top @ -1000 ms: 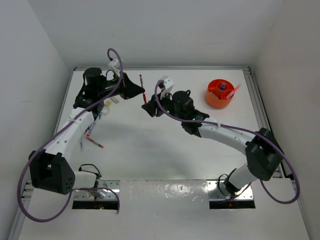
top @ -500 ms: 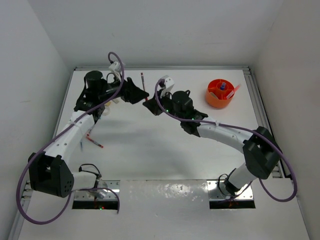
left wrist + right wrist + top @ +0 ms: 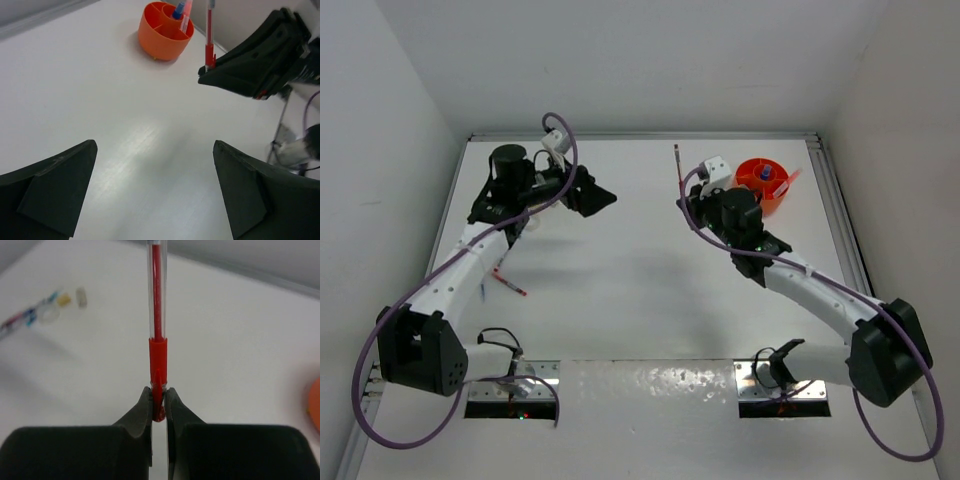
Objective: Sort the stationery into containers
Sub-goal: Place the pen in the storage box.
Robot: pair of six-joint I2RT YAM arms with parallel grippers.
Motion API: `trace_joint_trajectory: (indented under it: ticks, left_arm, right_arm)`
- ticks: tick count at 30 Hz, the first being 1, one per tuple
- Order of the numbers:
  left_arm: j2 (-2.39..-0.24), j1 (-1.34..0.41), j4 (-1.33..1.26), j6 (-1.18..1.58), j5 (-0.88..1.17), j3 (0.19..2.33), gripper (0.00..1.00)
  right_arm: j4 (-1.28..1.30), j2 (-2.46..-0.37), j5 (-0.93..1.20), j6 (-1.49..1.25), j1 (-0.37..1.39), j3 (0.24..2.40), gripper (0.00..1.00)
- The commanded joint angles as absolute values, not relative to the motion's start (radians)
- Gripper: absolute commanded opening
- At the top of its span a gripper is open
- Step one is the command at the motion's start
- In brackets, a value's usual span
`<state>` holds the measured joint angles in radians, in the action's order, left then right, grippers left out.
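loose pen (image 3: 510,284) on table (image 3: 620,300) by left arm | left gripper (image 3: 598,197) spread wide, empty | right gripper (image 3: 159,396) pinched on 1 red pen (image 3: 156,315), long axis running out past its fingers | orange tub (image 3: 752,205) just right of it, right arm nearer

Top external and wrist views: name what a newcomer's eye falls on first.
The red pen stands out first, pinched at one end by the right gripper and jutting beyond it, over the far middle of the table. Next comes the orange tub at the far right, with a pink pen and a blue-capped item poking out. The left gripper hangs open and empty at the far left.
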<state>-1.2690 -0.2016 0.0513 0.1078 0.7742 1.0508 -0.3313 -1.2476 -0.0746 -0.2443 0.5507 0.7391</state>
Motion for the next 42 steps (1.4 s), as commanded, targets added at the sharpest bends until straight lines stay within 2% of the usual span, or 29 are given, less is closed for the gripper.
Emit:
trace_joint_trajectory:
  ticks: [1,3,4,7,11,12,13,16,21,29,32,33,35,36,38,39,41,42]
  left_arm:
    - [-1.215,-0.236,0.123,-0.300,0.865,1.097,0.97]
    - [-1.177,-0.274,0.228,-0.580,0.794,1.104,0.95]
    - [-1.161,-0.296,0.257,-0.824,0.661,1.095,0.92]
    - [-1.080,-0.394,0.230,-1.196,0.455,0.997,0.89]
    - [-1.017,-0.488,-0.040,-1.442,0.393,0.868,0.71]
    - [-1.017,-0.500,-0.063,-1.469,0.388,0.858,0.69]
    - [-1.020,-0.512,-0.077,-1.532,0.377,0.854,0.69]
    - [-1.016,-0.563,-0.115,-1.679,0.342,0.804,0.91]
    - [-0.980,-0.587,-0.141,-1.900,0.321,0.700,0.94]
    - [-1.011,-0.620,-0.147,-1.898,0.239,0.689,0.94]
    - [-1.012,-0.634,-0.129,-1.888,0.242,0.695,0.83]
    - [-1.014,-0.641,-0.112,-1.885,0.238,0.698,0.71]
    - [-1.015,-0.643,-0.092,-1.876,0.233,0.701,0.55]
    - [-1.017,-0.644,-0.081,-1.864,0.221,0.701,0.40]
    - [-1.020,-0.644,-0.078,-1.847,0.212,0.701,0.24]
    - [-1.020,-0.644,-0.080,-1.827,0.207,0.701,0.13]
    - [-1.011,-0.643,-0.090,-1.790,0.215,0.703,0.00]
    - [-1.008,-0.644,-0.094,-1.778,0.219,0.703,0.00]
  right_arm:
    - [-0.004,-1.238,0.090,-0.138,0.519,0.904,0.00]
    - [0.130,-1.252,0.150,-0.167,0.508,0.974,0.00]
    - [0.209,-1.261,0.161,-0.211,0.502,1.018,0.00]
    - [0.242,-1.279,0.238,-0.299,0.502,1.042,0.00]
    - [0.228,-1.354,0.314,-0.425,0.523,1.095,0.00]
    - [0.238,-1.377,0.322,-0.442,0.532,1.115,0.00]
    - [0.268,-1.399,0.342,-0.462,0.554,1.162,0.00]
    - [0.294,-1.469,0.400,-0.494,0.592,1.230,0.00]
    - [0.276,-1.508,0.419,-0.541,0.662,1.249,0.00]
    - [0.278,-1.534,0.463,-0.541,0.724,1.269,0.00]
    - [0.279,-1.542,0.465,-0.538,0.736,1.278,0.00]
    - [0.278,-1.540,0.463,-0.537,0.736,1.278,0.00]
    - [0.269,-1.525,0.462,-0.537,0.738,1.273,0.00]
    - [0.256,-1.520,0.462,-0.537,0.736,1.267,0.00]
    - [0.250,-1.505,0.462,-0.531,0.738,1.266,0.00]
    - [0.253,-1.502,0.459,-0.528,0.739,1.267,0.00]
    - [0.259,-1.490,0.451,-0.516,0.736,1.261,0.00]
    - [0.259,-1.486,0.442,-0.511,0.736,1.259,0.00]
